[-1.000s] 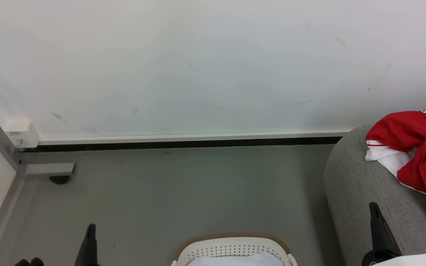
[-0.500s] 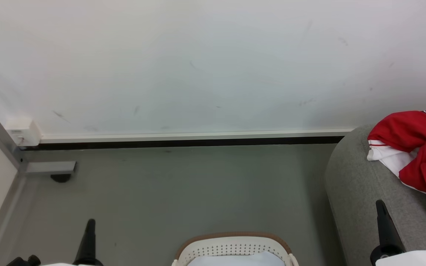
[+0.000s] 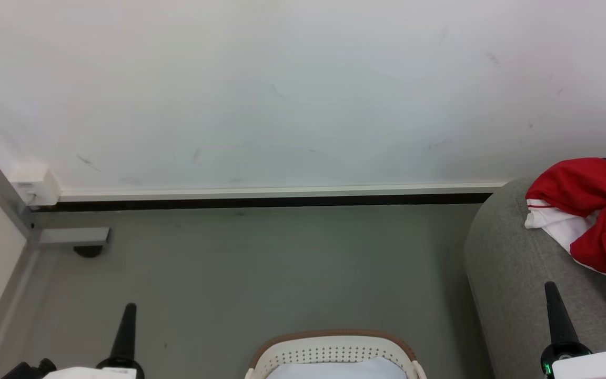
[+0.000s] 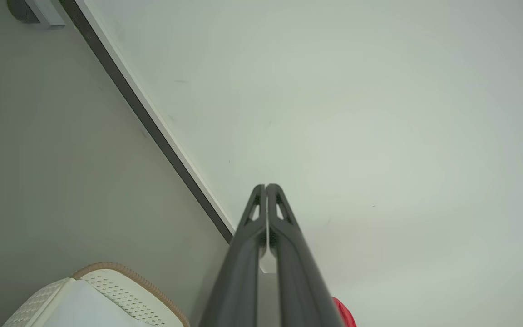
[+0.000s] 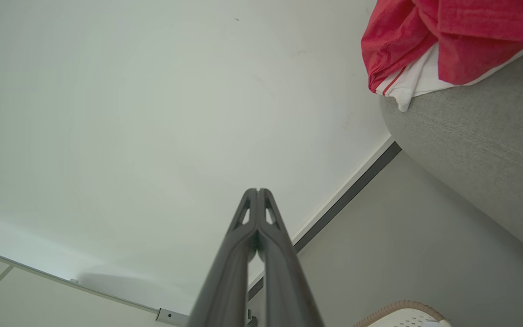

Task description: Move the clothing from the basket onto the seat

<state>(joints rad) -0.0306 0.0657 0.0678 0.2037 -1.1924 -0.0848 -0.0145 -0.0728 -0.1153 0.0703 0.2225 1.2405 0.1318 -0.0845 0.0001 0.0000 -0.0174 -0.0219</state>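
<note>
The red clothing (image 3: pixel 592 210) with white trim lies bunched on top of the light-grey seat (image 3: pixel 513 263) at the right edge; it also shows in the right wrist view as clothing (image 5: pixel 447 41) on the seat (image 5: pixel 479 141). The white perforated basket (image 3: pixel 334 351) with a brown rim stands on the floor at the bottom centre, with something pale inside. My left gripper (image 3: pixel 130 307) is shut and empty, left of the basket (image 4: pixel 120 281). My right gripper (image 3: pixel 549 286) is shut and empty in front of the seat, below the clothing. Both point up toward the wall.
A white wall (image 3: pixel 282 95) with a pale baseboard (image 3: pixel 282 192) runs across the back above the grey floor (image 3: pixel 261 263). At the left stand a metal frame post and foot (image 3: pixel 71 237) with a small white box (image 3: pixel 34 184).
Both grippers have risen a little in the head view, and the right one has shifted to the right. The picture itself has drifted slightly. The clothing and basket stay put.
</note>
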